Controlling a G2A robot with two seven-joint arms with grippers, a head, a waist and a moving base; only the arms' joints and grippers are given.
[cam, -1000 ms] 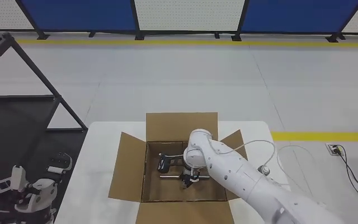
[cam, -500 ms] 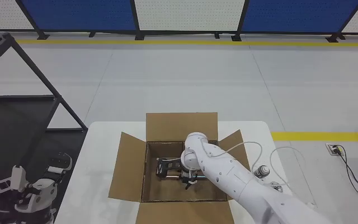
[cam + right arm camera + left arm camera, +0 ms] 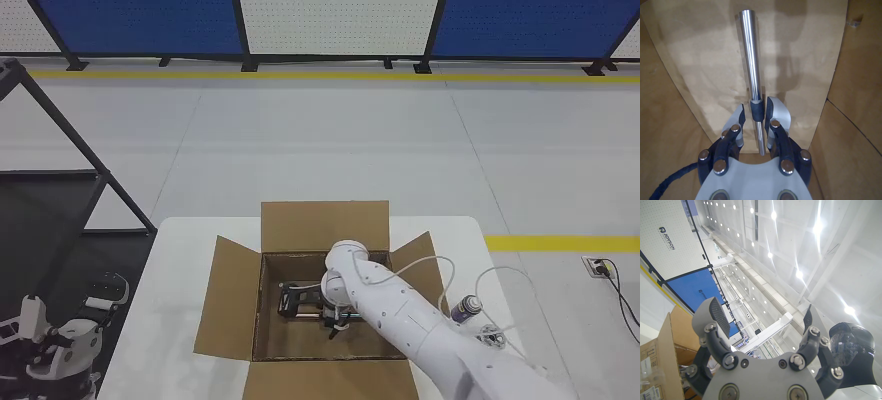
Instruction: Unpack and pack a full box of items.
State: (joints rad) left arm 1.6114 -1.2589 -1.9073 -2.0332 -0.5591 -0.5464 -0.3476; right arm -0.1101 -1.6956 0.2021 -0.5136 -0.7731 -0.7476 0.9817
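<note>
A box (image 3: 325, 228) sits on the table (image 3: 180, 300), midway between the left and right edges, with its back flap toward the far edge. A rod (image 3: 750, 56) lies inside the box along its floor, in the front half. The rod's sleeve is between the fingers of the right gripper (image 3: 756, 106), with a narrow gap on each side. A small canister (image 3: 461, 307) stands on the table right of the box, near the right edge. The left gripper (image 3: 762, 311) is well left of the box, beyond the table's left edge.
</note>
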